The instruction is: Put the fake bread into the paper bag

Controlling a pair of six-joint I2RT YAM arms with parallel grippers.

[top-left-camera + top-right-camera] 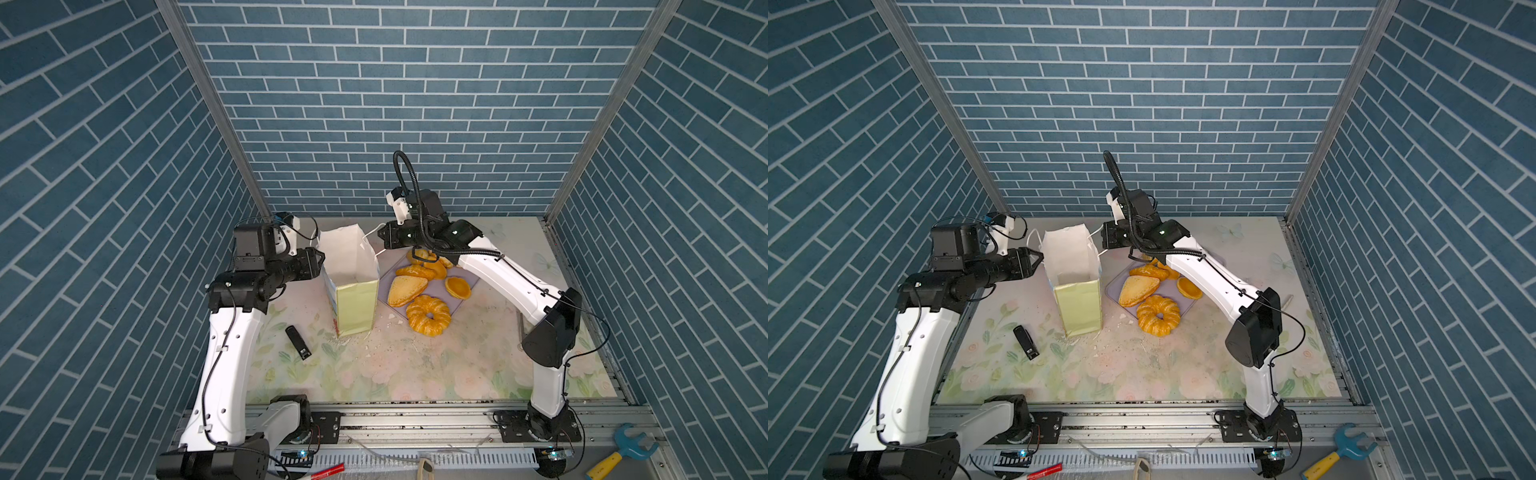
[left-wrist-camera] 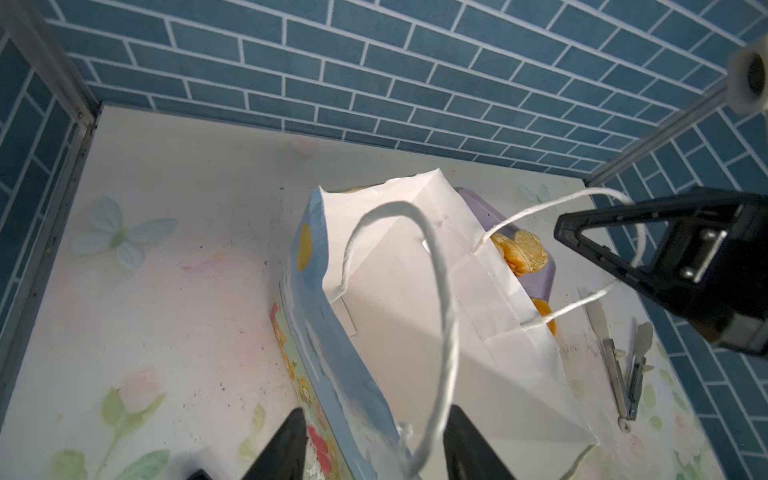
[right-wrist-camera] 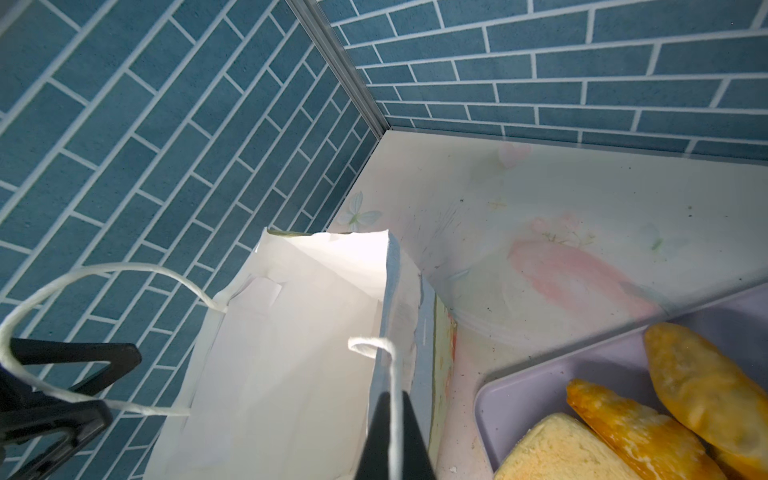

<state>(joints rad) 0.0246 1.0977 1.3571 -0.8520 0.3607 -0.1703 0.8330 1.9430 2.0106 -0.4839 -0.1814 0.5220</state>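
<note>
At my right wrist, my right gripper (image 3: 390,399) pinches a cord handle (image 3: 394,374), unclear from above; my left gripper (image 2: 376,411) is spread around the other handle (image 2: 452,332). The paper bag (image 1: 357,303) stands upright, the fake bread (image 1: 428,316) beside it on a lavender tray (image 3: 532,386).

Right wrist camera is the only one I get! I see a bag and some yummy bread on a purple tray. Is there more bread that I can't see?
Observer: Yes. A big ring croissant lies nearer the robot's base than the toast slice, to the right of the paper bag.
Operator: Cool! Is the other claw squeezing its string?
Observer: No. The left gripper is open, and the cord handle hangs loose in the gap.
Operator: Any stuff that isn't bread?
Observer: A small black object lies flat on the table, left of the paper bag.
</note>
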